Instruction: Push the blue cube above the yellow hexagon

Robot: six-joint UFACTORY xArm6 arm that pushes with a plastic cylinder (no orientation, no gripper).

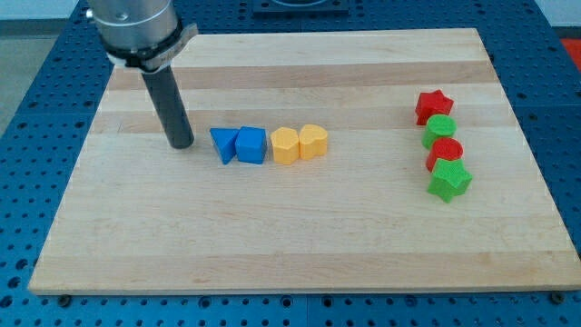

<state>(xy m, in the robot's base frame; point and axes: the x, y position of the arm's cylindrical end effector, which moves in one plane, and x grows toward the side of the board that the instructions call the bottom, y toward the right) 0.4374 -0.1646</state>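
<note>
here, my tip stands left of the blue row.
it touches nothing; blue triangle, blue cube, yellow hexagon sit touching.

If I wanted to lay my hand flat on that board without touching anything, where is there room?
The widest bare stretch runs along the board's bottom, below every block. There is also room between the yellow heart and the red star. It is crowded where my tip stands left of the blue triangle and blue cube.

rod upright, my tip on board
</note>
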